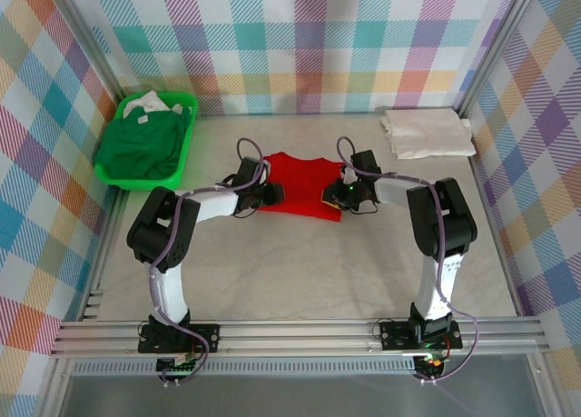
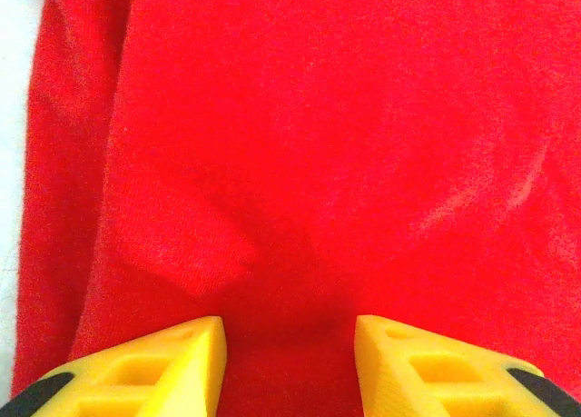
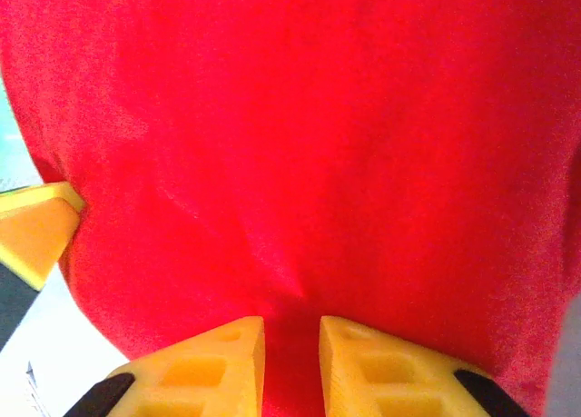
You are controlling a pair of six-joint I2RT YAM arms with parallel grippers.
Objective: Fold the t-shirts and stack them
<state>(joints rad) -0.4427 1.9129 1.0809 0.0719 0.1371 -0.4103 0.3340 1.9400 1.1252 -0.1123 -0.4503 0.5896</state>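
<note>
You have both grippers down on the bright red soft cloth t-shirt (image 1: 300, 183)
Your right gripper (image 3: 290, 331) has its yellow fingers a little apart over the red cloth. Your left gripper (image 2: 289, 331) has its fingers parted, with puckered red cloth lying in the gap. The shirt spreads flat ahead of both sets of fingertips and spans the space between the two grippers

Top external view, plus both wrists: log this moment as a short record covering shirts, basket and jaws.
red cloth t-shirt: partly folded, flat on the table, centre
cream-white cloth t-shirt: folded, far right corner
dark green cloth t-shirt: crumpled in bright green plastic basket, far left
left arm: jaws apart, red cloth puckered between them; grip unclear
right arm: jaws a little apart, over red cloth
</note>
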